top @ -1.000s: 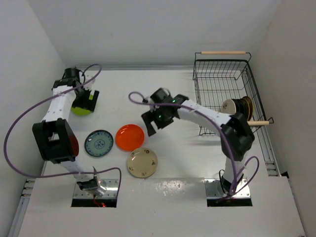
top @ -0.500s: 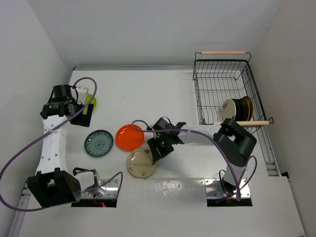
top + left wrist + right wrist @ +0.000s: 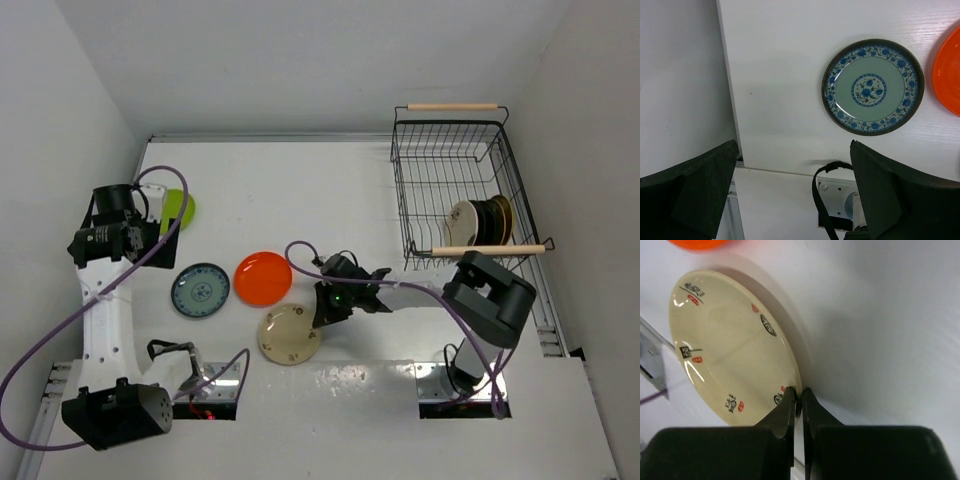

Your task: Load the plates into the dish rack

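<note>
Four plates lie on the table [image 3: 330,190]: one lime green plate [image 3: 183,207], one teal patterned plate [image 3: 200,290], one orange-red plate [image 3: 263,278] and one cream plate [image 3: 289,334]. One dish rack [image 3: 440,170] holds standing plates [image 3: 480,216], packed too close to count.

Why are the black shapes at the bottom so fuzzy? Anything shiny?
Left wrist view: the left end effector is too close, so blurred; the round teal patterned plate is sharp. Right wrist view: the round cream plate casts a soft shadow. Top view: glare on the white table.

Lime plate [image 3: 184,208], teal plate [image 3: 200,290], orange plate [image 3: 263,279], cream plate [image 3: 286,336] outside part-loaded black rack [image 3: 450,170]
</note>
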`<state>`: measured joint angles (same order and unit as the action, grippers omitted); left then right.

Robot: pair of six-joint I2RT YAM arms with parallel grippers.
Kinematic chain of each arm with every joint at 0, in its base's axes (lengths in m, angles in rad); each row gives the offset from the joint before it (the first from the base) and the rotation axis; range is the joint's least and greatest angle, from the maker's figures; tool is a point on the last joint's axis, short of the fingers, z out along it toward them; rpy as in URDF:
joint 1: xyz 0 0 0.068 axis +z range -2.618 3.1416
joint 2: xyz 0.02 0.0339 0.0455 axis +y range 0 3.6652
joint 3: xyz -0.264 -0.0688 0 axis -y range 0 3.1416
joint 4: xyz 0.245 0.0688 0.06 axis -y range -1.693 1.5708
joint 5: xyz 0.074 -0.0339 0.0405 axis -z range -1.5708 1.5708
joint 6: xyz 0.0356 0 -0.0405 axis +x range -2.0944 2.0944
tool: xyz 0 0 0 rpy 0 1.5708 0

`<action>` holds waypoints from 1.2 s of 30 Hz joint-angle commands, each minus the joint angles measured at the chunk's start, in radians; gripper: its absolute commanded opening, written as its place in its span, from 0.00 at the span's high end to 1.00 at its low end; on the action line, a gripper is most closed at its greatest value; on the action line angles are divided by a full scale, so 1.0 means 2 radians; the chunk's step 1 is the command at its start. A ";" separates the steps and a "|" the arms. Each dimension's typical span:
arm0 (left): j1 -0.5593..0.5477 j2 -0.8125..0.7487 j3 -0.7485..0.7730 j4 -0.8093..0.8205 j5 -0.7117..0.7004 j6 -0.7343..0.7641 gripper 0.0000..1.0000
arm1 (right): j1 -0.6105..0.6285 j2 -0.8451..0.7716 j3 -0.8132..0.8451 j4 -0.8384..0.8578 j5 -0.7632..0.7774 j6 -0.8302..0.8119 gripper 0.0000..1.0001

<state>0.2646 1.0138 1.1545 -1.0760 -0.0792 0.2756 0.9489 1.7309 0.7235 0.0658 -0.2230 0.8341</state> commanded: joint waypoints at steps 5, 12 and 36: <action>0.022 -0.028 0.000 0.013 -0.009 -0.009 0.01 | 0.046 -0.198 0.003 -0.204 0.167 -0.130 1.00; 0.026 -0.018 0.011 0.023 0.006 -0.014 0.01 | 0.036 -0.342 0.173 -0.385 0.344 -0.208 1.00; 0.022 0.155 0.105 0.077 0.034 0.012 0.01 | -0.354 -0.075 0.342 -0.379 0.529 -0.429 1.00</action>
<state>0.3038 1.3056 1.3640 -0.9535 -0.0147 0.2771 0.2581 1.5822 1.4094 -0.7673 0.8429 -0.0063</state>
